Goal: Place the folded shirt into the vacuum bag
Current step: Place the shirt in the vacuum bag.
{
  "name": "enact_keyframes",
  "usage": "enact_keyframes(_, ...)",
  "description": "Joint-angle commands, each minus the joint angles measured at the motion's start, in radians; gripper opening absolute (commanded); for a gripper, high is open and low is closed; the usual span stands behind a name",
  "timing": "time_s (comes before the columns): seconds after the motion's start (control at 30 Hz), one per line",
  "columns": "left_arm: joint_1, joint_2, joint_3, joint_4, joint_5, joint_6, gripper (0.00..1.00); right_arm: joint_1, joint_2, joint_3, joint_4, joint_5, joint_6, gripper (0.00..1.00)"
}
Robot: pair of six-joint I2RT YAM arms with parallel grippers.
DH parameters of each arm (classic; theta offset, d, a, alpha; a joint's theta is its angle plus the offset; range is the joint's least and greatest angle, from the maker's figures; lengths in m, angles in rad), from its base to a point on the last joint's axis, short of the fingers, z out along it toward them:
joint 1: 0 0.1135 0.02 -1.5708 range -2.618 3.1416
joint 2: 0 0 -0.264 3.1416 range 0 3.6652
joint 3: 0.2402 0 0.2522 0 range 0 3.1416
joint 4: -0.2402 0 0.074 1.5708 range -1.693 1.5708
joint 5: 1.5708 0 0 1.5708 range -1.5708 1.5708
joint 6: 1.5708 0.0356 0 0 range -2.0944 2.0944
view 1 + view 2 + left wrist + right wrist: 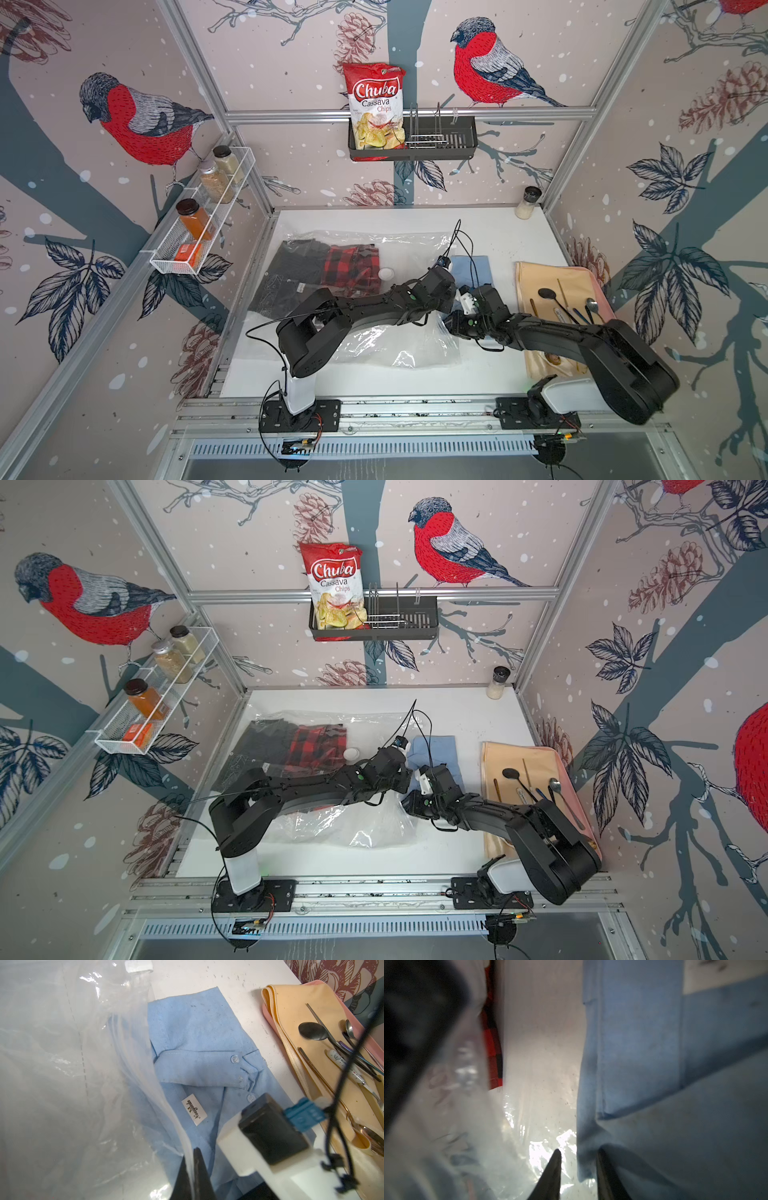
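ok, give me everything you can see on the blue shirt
The light blue shirt is a folded button-up in soft woven-looking cloth, with pale buttons and a white neck label. It lies on the white table, between the vacuum bag and a yellow cloth. The bag's raised edge, pinched by the left gripper, overlaps one side. The open right gripper straddles its edge.

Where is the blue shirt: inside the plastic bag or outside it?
Mostly outside. The blue shirt lies on the white table; only one edge sits under the lifted layer of the plastic bag.
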Motion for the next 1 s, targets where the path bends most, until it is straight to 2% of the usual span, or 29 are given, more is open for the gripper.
enact_keyframes(0.0,-0.004,0.004,0.007,-0.008,-0.033,0.007,0.00,-0.031,-0.098,-0.003,-0.062,0.070,0.004,0.43)
enact_keyframes(0.13,-0.003,0.011,0.013,-0.019,-0.045,0.015,0.00,-0.128,-0.260,-0.041,-0.147,0.112,0.000,0.53)
enact_keyframes(0.3,-0.005,0.029,0.032,-0.033,-0.047,0.023,0.00,-0.320,-0.449,-0.100,-0.250,0.160,-0.009,0.60)
enact_keyframes(0.47,-0.005,0.042,0.044,-0.045,-0.052,0.027,0.00,-0.574,-0.563,-0.155,-0.312,0.100,-0.057,0.71)
enact_keyframes(0.53,-0.006,0.046,0.049,-0.050,-0.053,0.028,0.00,-0.642,-0.570,-0.176,-0.288,0.046,-0.057,0.73)
enact_keyframes(0.73,-0.007,0.048,0.058,-0.062,-0.056,0.030,0.00,-0.689,-0.528,-0.186,-0.250,0.059,-0.060,0.79)
enact_keyframes(0.97,-0.008,0.050,0.067,-0.067,-0.052,0.034,0.00,-0.676,-0.377,-0.197,-0.192,-0.024,-0.086,0.76)
